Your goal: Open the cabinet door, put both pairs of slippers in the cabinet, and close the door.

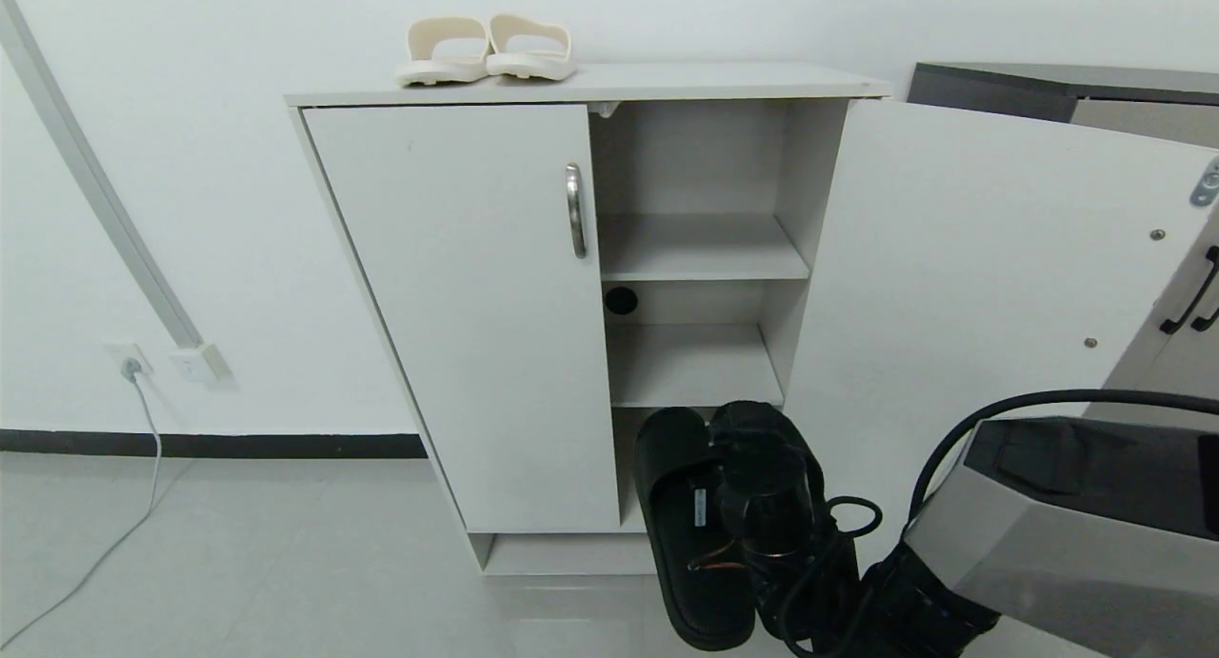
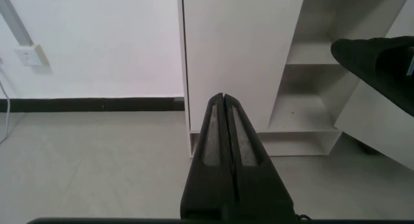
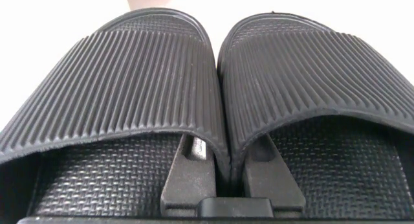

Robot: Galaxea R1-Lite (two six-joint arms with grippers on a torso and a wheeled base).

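Black, ribbed across the straps and pebbled on the footbeds: so recorded for the black slippers (image 1: pixel 695 534), found side by side in the right tool (image 3: pixel 226 162). Noted one finger (image 3: pixel 191 153) lying in each footbed beneath the strap, pinching the two inner side walls together. Located the pair in front of the lowest opening of the cabinet (image 1: pixel 590 82), toes toward it, below the two shelves (image 1: pixel 700 249). Right door (image 1: pixel 952 287) found swung wide; left door (image 1: pixel 457 306) found shut.

Judged light, soft and springy, not fragile. Expect the walls to give under the pinch and the free outer edges to sag or splay. Ribbing and pebbling judged to offer fair friction. Risk noted of one slipper sliding out should the pinch ease, since only the paired walls are held. Advise keeping the hold at the inner walls near the straps and entering the opening toes first, clear of the right door and the shelf edge.

Cream slippers (image 1: pixel 486 50) found on top of the cabinet, toward its left end, touching one another. Judged of similar weight and softness, and suited to the same hold on the adjoining walls.

Left tool (image 2: pixel 224 120) found pressed together with nothing between, low before the left door.
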